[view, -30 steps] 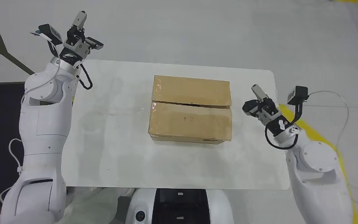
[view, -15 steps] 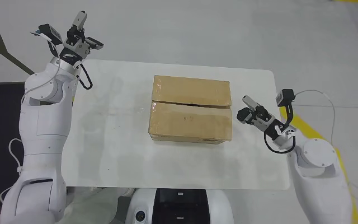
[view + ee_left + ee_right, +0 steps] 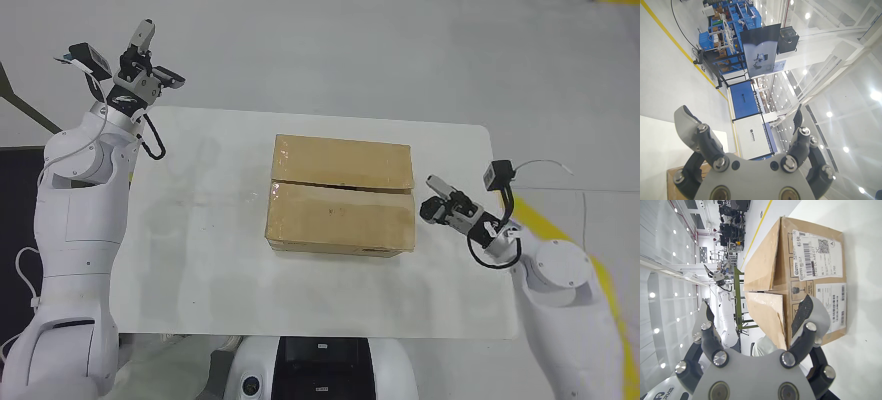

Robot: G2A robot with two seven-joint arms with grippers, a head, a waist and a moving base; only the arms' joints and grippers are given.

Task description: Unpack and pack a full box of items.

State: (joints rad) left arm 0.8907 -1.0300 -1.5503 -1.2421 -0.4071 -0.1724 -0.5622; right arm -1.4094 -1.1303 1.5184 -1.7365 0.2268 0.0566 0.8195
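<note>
Left gripper [image 3: 742, 113]: held above the table's far left corner, pointing up and away from the work; fingers spread wide with nothing between them.
Table [image 3: 200, 250]: white top that carries the box.
Cardboard box [image 3: 340, 195]: sits mid-table, a little toward the far edge, with its long side running parallel to that edge. It is closed.
Top flaps [image 3: 342, 184]: two long flaps meet at a seam down the box's length. In the right wrist view their ends stand slightly proud of the end wall, and I can see no tape across them.
Shipping labels [image 3: 817, 256]: stuck on the box's right end wall.
Right gripper [image 3: 428, 198]: just beside the box's right end wall, level with the seam; fingers released and empty. One pad [image 3: 802, 313] hangs in front of that wall, but I cannot tell whether it touches.
Weight: probably heavy if the box is full, so it is not something for one gripper to lift.
Stiffness: the corrugated walls look rigid, while the flaps should hinge and flex easily.
Surface: dry cardboard should give the ribbed pads a fair grip.
Where to grip: the free edge of one flap at the right end, where it already gapes.
Risk: pulling the flap sideways may slide the box on the smooth table.
</note>
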